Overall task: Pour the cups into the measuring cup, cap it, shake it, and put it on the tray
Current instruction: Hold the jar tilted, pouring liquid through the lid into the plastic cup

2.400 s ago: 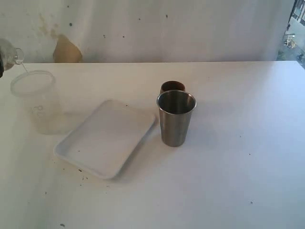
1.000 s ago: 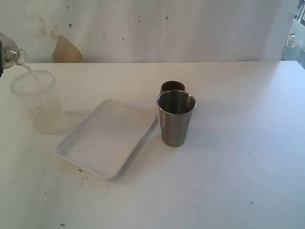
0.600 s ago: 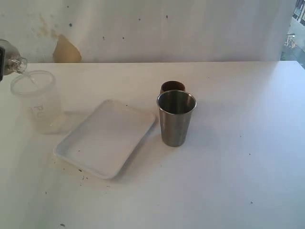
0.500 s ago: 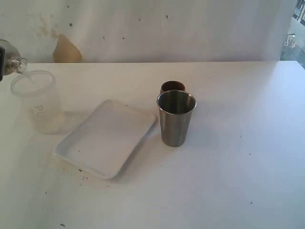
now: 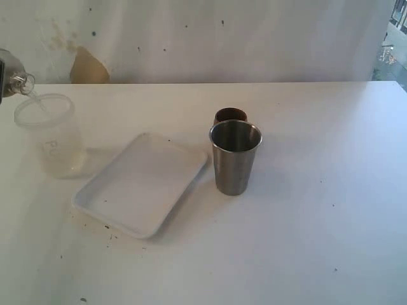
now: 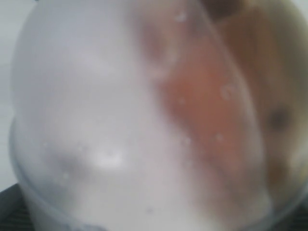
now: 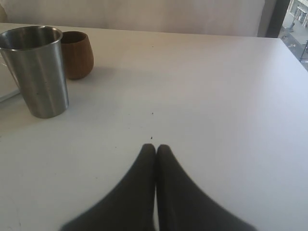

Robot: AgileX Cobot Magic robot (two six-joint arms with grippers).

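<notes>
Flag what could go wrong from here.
1. The clear container is tipped above the rim of the frosted cup, not its middle, so the thin stream may miss and wet the table.
2. The wooden cup sits close behind the steel tumbler; grabbing either may knock the other.
3. The left wrist view is filled by a blurred container, giving no close check of the pour.

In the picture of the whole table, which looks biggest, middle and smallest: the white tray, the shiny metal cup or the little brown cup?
1. white tray
2. metal cup
3. brown cup, though the metal cup hides most of it, so only its top shows.
</notes>
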